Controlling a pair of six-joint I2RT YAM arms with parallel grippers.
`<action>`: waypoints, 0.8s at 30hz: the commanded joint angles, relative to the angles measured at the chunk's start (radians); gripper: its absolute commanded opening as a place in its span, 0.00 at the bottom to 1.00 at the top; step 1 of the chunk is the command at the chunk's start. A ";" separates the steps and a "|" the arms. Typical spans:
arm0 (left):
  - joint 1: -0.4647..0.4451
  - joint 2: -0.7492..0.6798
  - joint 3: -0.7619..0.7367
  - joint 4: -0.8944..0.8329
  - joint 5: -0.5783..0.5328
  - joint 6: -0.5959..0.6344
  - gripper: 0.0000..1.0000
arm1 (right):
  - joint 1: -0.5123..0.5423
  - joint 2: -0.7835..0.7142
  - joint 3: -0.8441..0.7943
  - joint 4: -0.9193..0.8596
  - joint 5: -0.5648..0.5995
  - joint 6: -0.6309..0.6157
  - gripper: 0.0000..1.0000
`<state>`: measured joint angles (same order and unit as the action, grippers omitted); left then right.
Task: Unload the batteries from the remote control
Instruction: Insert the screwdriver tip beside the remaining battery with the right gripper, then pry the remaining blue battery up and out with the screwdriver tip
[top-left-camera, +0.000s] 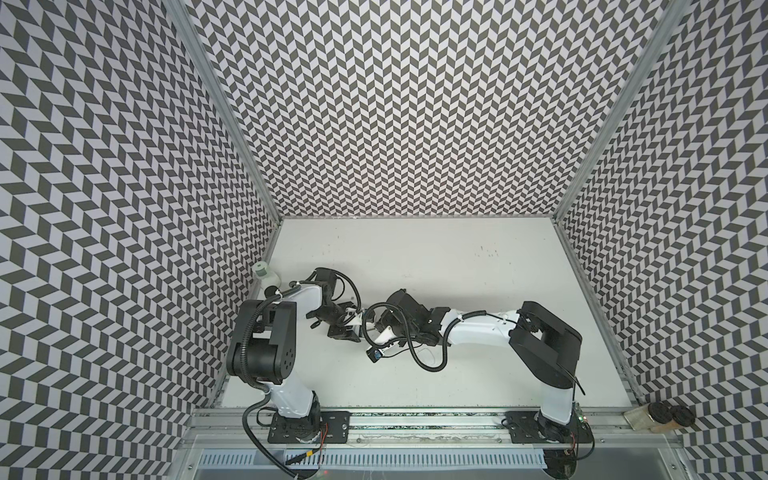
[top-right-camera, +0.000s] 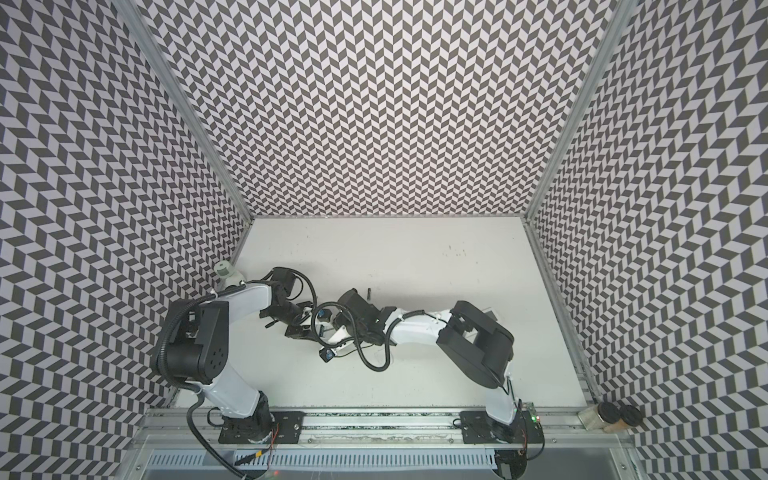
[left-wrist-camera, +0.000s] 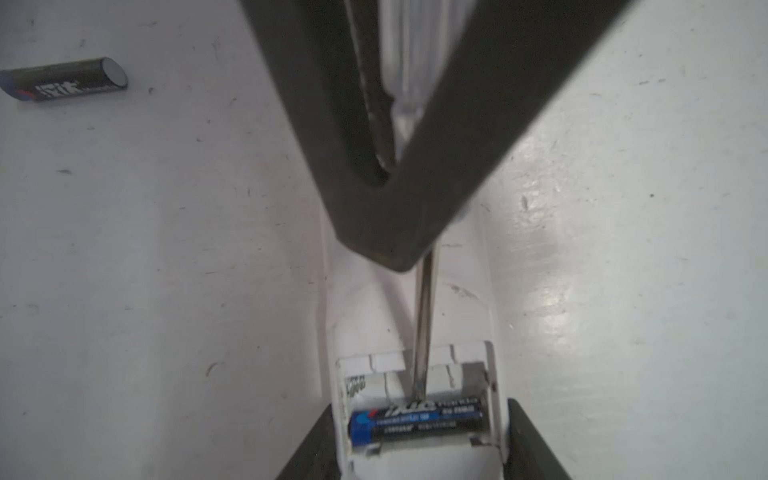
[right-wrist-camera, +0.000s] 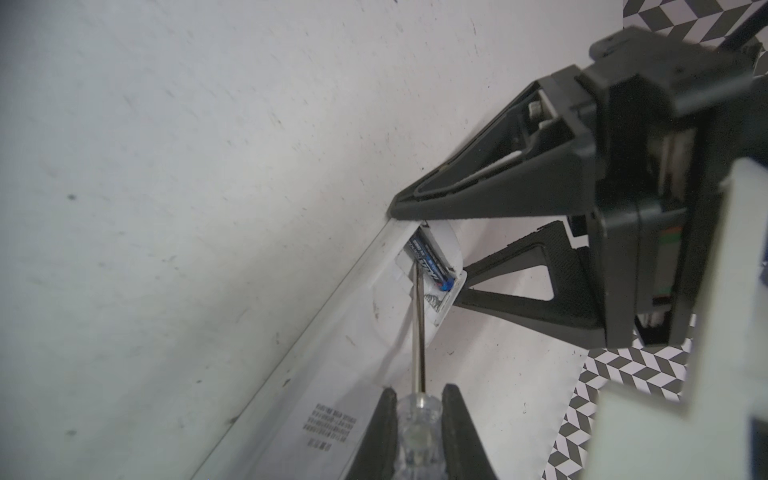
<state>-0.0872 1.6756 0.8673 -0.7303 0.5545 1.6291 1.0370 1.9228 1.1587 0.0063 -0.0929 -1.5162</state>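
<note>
1. Remote: the white slim plastic remote control (left-wrist-camera: 365, 307) lies back side up on the scuffed white tabletop (left-wrist-camera: 166, 249). Its printed label block faces up, and the battery bay at one end is open.
2. Left gripper (right-wrist-camera: 432, 255): the black triangular fingers straddle the remote control at the bay end, one pressed on each long edge. It is clamped on the remote, which lies flat on the tabletop.
3. Right gripper (right-wrist-camera: 419, 399): closed on the clear plastic handle of a slim metal-shaft screwdriver (right-wrist-camera: 420, 332), above the remote's mid-body. The shaft runs along the remote toward the bay.
4. Screwdriver tip: inside the bay, in the vacant slot, right up against the side of the seated battery.
5. Seated battery (left-wrist-camera: 419, 422): a black cylinder with a blue band at one end. It sits in the bay slot nearest the remote's end, lying crosswise to the remote's length.
6. Loose battery (left-wrist-camera: 66, 79): a black cylinder with white lettering, on its side on the tabletop. It is well apart from the remote and touches nothing.
7. In both top views the left arm (top-left-camera: 299, 299) and right arm (top-left-camera: 478, 332) meet wrist to wrist over the remote. The bay can't be made out there.
</note>
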 joint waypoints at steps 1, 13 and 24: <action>-0.032 0.014 -0.023 -0.002 0.029 0.011 0.42 | 0.025 0.014 -0.049 0.053 -0.036 0.028 0.00; -0.038 0.019 -0.022 0.023 0.020 -0.002 0.51 | -0.027 -0.011 -0.241 0.422 -0.120 0.317 0.00; -0.028 -0.035 0.037 -0.049 0.012 -0.032 0.70 | -0.039 -0.064 -0.263 0.432 -0.132 0.383 0.00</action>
<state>-0.1135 1.6733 0.8692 -0.7361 0.5514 1.5940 1.0046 1.9121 0.9142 0.4187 -0.1986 -1.1732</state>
